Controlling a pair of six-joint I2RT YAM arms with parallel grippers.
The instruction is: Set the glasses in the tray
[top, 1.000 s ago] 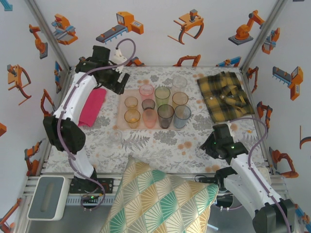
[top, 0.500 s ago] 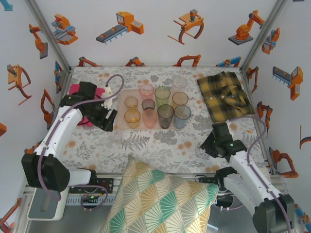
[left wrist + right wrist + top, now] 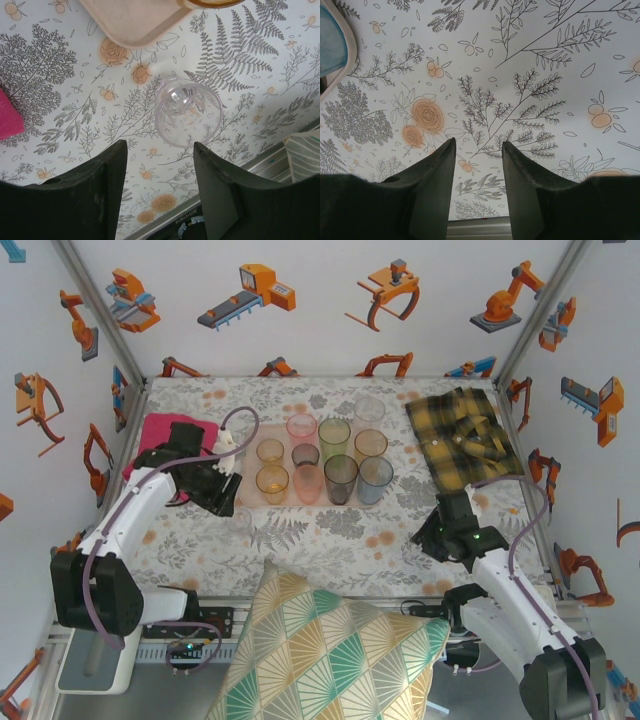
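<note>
Task state: nearly complete, by my reading. Top view shows ten glasses [image 3: 340, 478] grouped upright at the tray [image 3: 130, 20], mid-table, in roughly three rows.
- Near row: orange, pink, grey, blue.
- Middle row: small orange, smoky, amber.
- Far row: pink, green.
- The far clear one [image 3: 369, 408] sits at the far right corner. Cannot tell whether its base is on the tray or just past the far edge.

All look empty.

Left to do: one clear glass [image 3: 187, 117] is off the tray. It stands upright and empty on the tablecloth [image 3: 330, 530], just near of the tray's near left corner. It is apart from the rim, not touching it.

Left gripper [image 3: 159, 150]: fingers partly spread, nothing between them, nothing held. It sits low over the tablecloth with the clear glass just beyond the fingertips, roughly in line with the right one. Likely step: approach for the pick. Grasp not yet made.

Right gripper [image 3: 478, 145]: fingers part way open and empty, over bare tablecloth near right of the tray. The tray's corner and the blue glass [image 3: 330, 40] show at the left edge of its wrist view.

Space check: the tray's near left corner looks bare in the left wrist view, so there is probably room for the last glass there.
</note>
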